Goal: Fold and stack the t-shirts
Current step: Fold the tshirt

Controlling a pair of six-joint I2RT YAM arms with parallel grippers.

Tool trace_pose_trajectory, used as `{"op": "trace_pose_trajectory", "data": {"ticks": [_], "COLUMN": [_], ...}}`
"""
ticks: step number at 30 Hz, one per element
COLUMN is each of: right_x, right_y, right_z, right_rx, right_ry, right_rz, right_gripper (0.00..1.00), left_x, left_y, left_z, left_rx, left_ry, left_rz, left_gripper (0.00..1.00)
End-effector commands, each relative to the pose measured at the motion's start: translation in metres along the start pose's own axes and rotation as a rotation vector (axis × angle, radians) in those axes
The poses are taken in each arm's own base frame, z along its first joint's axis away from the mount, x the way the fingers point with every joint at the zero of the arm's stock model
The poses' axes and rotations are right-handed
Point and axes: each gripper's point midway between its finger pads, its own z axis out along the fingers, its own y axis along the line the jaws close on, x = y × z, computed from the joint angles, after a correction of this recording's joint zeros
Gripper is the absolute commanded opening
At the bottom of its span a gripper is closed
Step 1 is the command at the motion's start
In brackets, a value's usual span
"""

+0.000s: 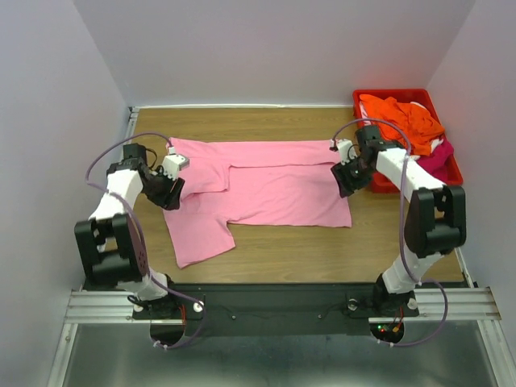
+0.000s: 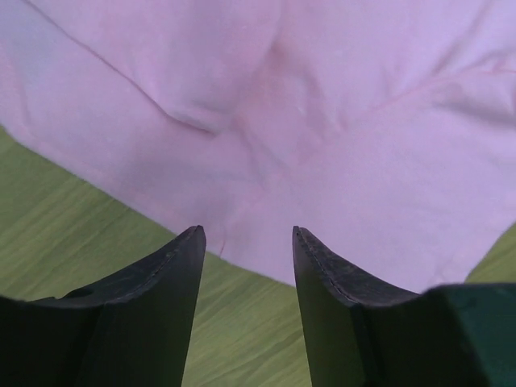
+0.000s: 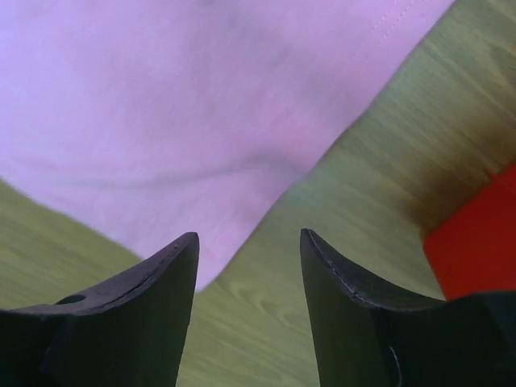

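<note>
White-and-black twin arms
Left arm [image 1: 113, 218], right arm [image 1: 423, 205]: looping purple cables [image 1: 102, 155]; left gripper [image 2: 247, 230]: matte black wedge fingers [image 2: 153, 306].

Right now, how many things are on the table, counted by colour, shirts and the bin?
pink shirt: 1
orange shirt: 1
white shirt: 1, only a sliver shows
magenta shirt: 1
red bin: 1
Total: 5, though the pile in the bin is bunched and may hide more.
</note>
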Motion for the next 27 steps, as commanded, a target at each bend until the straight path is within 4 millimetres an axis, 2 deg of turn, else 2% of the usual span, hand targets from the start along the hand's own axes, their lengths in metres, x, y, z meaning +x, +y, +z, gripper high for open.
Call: {"op": "trace_pose_trajectory", "data": {"ticks": [1,2,3,4,5,6,7,13,20,27], "right_x": [0.006,0.016,0.024,0.029,0.037,0.04,0.037,0.045,0.051,0.063], "right_y": [0.023,0.032,0.033,0.037,0.043,0.042,0.041,0.042,0.045,0.048], "right_z": [-0.034,-0.033,-0.031,-0.03,-0.023,-0.024,-0.021,-0.008,0.005,0.013], "right_rx": [-0.004,-0.007,0.008,0.01,0.006,0.028,0.047,0.128,0.14,0.137], "right_ry": [-0.03,-0.012,0.013,0.024,0.045,0.049,0.035,0.04,0.058,0.082], "right_rz": [-0.138,-0.164,-0.178,-0.199,-0.215,-0.224,-0.235,-0.307,-0.347,-0.368], "right_gripper": [0.59,0.58,0.58,0.57,0.56,0.55,0.54,0.53,0.53,0.49], "left_x": [0.01,0.016,0.022,0.037,0.041,0.052,0.054,0.042,0.042,0.038], "left_y": [-0.038,-0.044,-0.045,-0.047,-0.047,-0.045,-0.043,-0.024,-0.016,-0.012], "left_z": [-0.036,-0.042,-0.043,-0.039,-0.038,-0.038,-0.038,-0.038,-0.016,-0.01], "left_rx": [0.071,0.064,0.059,0.055,0.039,0.008,-0.017,-0.13,-0.055,-0.049], "left_ry": [-0.034,-0.028,-0.015,0.03,0.044,0.07,0.074,0.027,0.067,0.062], "left_rz": [0.23,0.264,0.31,0.321,0.346,0.369,0.378,0.434,0.393,0.377], "left_gripper": [0.61,0.62,0.62,0.62,0.62,0.62,0.62,0.6,0.56,0.56]}}
